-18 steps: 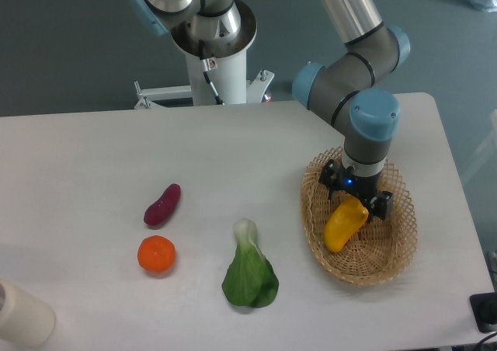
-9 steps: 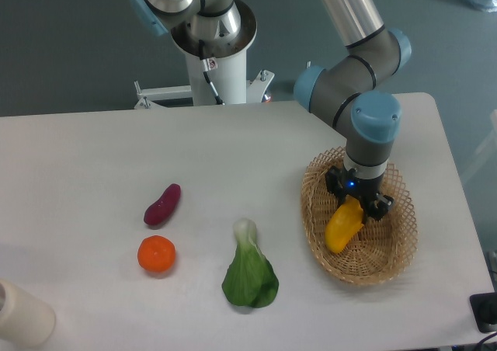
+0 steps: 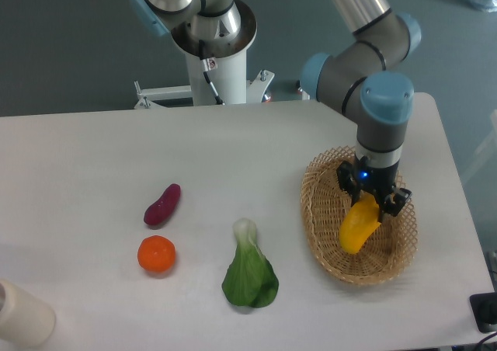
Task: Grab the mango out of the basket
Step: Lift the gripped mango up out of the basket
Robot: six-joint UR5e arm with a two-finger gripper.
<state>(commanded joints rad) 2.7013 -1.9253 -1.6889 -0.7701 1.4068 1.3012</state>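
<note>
Hand [image 3: 373,198] is clamped on the mango's [image 3: 358,225] upper end w/ fruit hanging tilted over the basket [image 3: 320,213] at right of surface, so the glossy skin & off-centre grip could let it swing or slip back in.

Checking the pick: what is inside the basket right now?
The mango, gripped at its upper end by the claw, hangs over the basket. Bare wicker shows around it. The floor under the mango and claw is covered.
</note>
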